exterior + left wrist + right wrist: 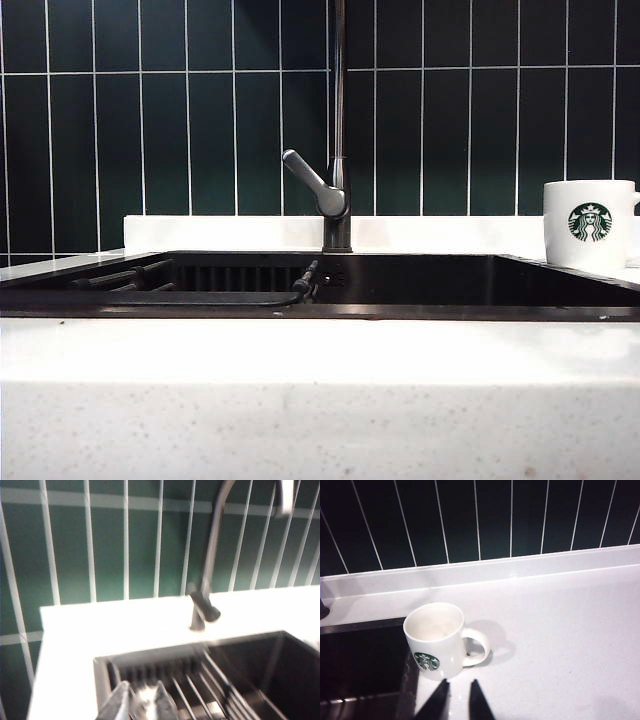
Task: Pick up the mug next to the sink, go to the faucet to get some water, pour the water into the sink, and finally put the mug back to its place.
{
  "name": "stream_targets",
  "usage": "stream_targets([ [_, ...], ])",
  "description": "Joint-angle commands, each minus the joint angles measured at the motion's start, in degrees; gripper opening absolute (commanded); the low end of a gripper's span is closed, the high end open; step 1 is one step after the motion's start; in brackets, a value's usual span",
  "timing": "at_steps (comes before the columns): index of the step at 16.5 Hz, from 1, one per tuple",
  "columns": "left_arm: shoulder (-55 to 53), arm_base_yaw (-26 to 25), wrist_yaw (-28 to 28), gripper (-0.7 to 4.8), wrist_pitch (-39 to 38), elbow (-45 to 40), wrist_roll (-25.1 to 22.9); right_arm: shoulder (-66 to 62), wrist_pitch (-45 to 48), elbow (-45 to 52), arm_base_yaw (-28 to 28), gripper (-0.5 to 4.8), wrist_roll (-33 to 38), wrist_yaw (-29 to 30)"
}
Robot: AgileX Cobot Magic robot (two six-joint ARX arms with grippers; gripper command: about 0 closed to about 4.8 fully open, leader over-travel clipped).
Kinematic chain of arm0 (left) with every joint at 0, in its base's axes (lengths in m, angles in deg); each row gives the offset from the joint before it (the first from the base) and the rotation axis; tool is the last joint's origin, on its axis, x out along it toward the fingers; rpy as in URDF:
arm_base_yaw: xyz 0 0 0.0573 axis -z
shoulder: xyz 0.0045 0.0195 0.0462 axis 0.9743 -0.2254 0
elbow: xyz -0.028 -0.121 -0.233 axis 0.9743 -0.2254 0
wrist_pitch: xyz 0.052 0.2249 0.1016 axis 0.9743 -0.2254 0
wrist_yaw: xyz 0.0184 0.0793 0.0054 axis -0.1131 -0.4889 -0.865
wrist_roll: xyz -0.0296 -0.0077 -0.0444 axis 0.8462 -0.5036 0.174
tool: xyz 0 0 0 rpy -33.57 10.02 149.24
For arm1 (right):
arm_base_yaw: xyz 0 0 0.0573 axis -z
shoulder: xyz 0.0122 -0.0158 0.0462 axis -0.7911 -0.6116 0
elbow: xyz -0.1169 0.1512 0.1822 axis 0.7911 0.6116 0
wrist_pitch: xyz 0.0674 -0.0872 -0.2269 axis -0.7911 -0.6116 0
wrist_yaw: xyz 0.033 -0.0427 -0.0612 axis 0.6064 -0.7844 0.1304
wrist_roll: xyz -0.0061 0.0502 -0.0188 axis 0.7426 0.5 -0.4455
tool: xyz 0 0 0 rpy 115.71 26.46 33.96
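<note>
The white mug (590, 222) with the green logo stands upright on the counter by the right end of the black sink (450, 280). The dark faucet (340, 150) rises behind the sink's middle, its grey lever (312, 183) angled left. Neither gripper shows in the exterior view. In the right wrist view the mug (437, 640) looks empty and stands right beside the sink's edge (407, 680), its handle (479, 647) turned away from the sink. My right gripper (460, 682) hovers just short of it, narrowly open and empty. My left gripper (142, 685), blurred, is slightly open over the sink's left end (102, 675), apart from the faucet (202, 605).
A dark slatted rack (150, 285) lies in the left part of the basin; its bars (210, 685) run under the left gripper. A low white ledge (220, 232) and dark green tiles (160, 110) back the counter. White counter (560, 640) stretches beyond the mug.
</note>
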Motion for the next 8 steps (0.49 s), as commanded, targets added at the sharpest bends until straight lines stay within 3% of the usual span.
stream_targets([
  [1,-4.0,0.1,1.7,0.63,1.1,0.4,0.1,-3.1,0.5,-0.2,-0.3,1.42,-4.7,-0.3],
  [5,-7.2,0.1,1.7,0.69,9.8,0.3,0.1,-7.6,8.0,4.9,-0.1,1.56,-7.6,-0.1],
  [7,-9.4,0.1,1.7,1.58,11.9,0.3,0.1,-9.4,13.3,9.7,-0.1,2.27,-7.6,-0.1],
  [8,-11.0,0.1,1.7,1.57,12.7,0.4,0.1,-10.6,17.1,12.4,-0.1,2.35,-7.6,-0.1],
])
